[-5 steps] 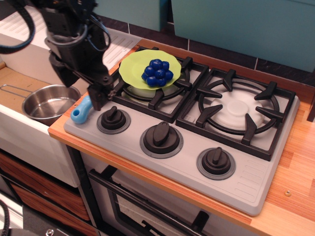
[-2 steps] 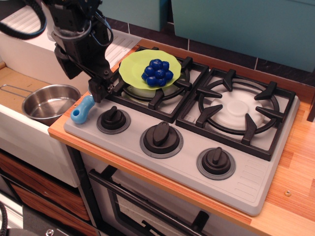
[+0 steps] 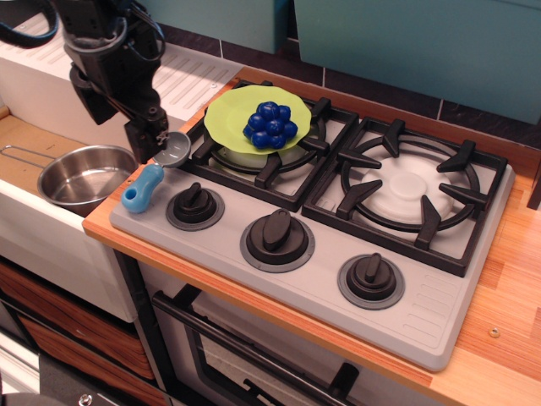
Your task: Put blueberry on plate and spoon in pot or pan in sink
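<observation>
The blueberry lies on the lime-green plate, which rests on the stove's left burner. The spoon lies on the stove's left edge, its grey bowl toward the burner and its light-blue handle toward the front. My gripper hangs just left of the spoon's bowl, a little above it, and holds nothing. Its fingers show apart, with a wide gap between them. The steel pan sits in the sink to the left, with nothing in it.
The grey stove top has three black knobs along its front and a bare right burner. The ribbed white drainboard runs behind the gripper. A teal wall panel stands at the back.
My gripper has moved left and back, off the spoon's bowl, which now shows. The spoon, blueberry and pan have not moved.
</observation>
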Controlling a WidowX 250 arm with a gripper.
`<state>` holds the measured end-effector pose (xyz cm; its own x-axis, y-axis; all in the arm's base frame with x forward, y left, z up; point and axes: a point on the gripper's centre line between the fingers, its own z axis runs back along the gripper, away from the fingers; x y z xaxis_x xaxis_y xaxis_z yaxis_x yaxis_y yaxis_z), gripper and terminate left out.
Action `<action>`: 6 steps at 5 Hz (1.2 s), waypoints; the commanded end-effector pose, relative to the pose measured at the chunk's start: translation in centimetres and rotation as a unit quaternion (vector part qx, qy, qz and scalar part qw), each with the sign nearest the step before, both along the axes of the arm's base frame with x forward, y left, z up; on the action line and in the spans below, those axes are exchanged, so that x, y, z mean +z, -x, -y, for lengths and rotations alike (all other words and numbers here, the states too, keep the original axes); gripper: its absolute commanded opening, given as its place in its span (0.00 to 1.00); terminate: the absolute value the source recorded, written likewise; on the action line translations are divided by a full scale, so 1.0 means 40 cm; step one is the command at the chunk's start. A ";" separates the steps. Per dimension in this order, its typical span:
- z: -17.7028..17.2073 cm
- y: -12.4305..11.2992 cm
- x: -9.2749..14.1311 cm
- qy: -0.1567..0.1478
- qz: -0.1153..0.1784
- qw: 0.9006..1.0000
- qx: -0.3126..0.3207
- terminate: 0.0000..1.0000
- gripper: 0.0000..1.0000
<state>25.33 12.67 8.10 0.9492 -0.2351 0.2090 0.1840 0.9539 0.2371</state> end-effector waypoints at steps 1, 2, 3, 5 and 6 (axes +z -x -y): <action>-0.032 -0.022 0.010 0.001 0.003 1.000 0.010 0.00 1.00; -0.030 -0.018 -0.012 0.017 -0.009 1.000 0.011 0.00 1.00; -0.026 -0.017 -0.034 0.022 0.002 1.000 0.007 0.00 1.00; -0.008 -0.020 -0.067 0.032 0.005 0.999 0.012 0.00 1.00; -0.007 -0.017 -0.077 0.035 -0.004 0.999 0.018 0.00 1.00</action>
<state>25.19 12.79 4.33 0.9642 -0.1786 0.1959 0.1514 0.9776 0.1463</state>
